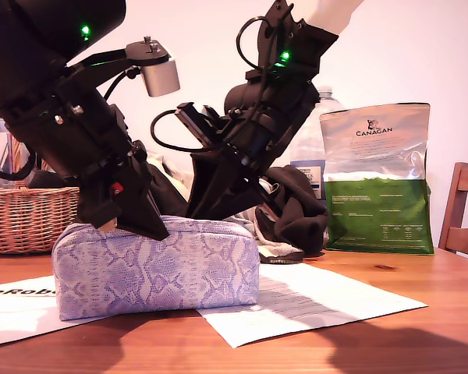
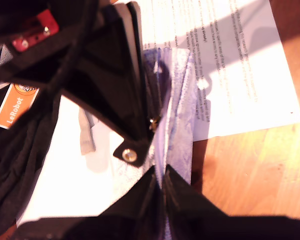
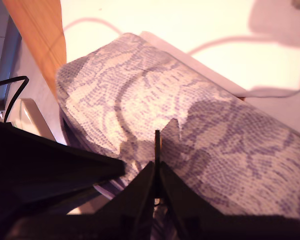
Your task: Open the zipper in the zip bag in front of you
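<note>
The zip bag (image 1: 156, 265) is a lilac-and-white snakeskin pouch lying on paper on the wooden table, towards the exterior view's left. Both arms reach down onto its top edge. My first gripper (image 2: 160, 172) is the arm nearer the exterior view's middle (image 1: 204, 215); its jaws are shut on the bag's top edge (image 2: 182, 100) along the zipper (image 2: 157, 95), a dark purple line. My second gripper (image 3: 157, 167) comes down at the exterior view's left (image 1: 152, 230). It is shut on a thin dark tab (image 3: 157, 142) of the zipper, over the bag (image 3: 215, 130).
Printed paper sheets (image 1: 312, 300) lie under and beside the bag. Behind it are a wicker basket (image 1: 27, 218), a dark garment (image 1: 296, 206), a water bottle (image 1: 312, 148) and a silver-and-green Canagan bag (image 1: 378, 179). A wooden chair (image 1: 464, 210) stands at the exterior view's right edge.
</note>
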Robot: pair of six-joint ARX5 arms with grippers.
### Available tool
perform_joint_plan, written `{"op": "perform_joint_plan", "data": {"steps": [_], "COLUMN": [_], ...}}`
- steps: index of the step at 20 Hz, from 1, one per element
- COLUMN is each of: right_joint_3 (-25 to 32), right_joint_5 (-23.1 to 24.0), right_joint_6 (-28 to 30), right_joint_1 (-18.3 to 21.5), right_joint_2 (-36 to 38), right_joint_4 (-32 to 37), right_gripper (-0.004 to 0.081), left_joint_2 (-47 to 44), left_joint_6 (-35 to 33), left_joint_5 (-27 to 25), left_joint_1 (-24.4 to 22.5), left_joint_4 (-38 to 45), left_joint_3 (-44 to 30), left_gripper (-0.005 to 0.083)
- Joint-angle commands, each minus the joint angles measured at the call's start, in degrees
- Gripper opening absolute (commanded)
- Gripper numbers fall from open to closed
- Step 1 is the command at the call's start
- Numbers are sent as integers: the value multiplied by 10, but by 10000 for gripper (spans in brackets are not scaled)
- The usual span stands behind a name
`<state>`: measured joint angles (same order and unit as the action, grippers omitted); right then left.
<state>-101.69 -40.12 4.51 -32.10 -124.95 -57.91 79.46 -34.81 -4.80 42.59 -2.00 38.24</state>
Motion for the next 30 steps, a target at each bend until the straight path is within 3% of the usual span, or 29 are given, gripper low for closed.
{"op": "perform_joint_plan", "data": {"steps": [1, 30], "right_joint_3": [6, 5], "right_joint_5": [2, -2], "right_joint_6": [0, -2], "right_joint_1": [11, 75], "right_joint_2": [-9, 8], "right_joint_4": [-1, -3], "right_gripper": [-13, -13], "left_joint_2": [-7, -8], "left_joint_6": [-1, -1], "left_joint_5": [-2, 38], "left_joint_1": [-2, -59], "left_joint_4": [-2, -30], "left_joint_3": [-6, -6], "left_gripper": [-23, -23]}}
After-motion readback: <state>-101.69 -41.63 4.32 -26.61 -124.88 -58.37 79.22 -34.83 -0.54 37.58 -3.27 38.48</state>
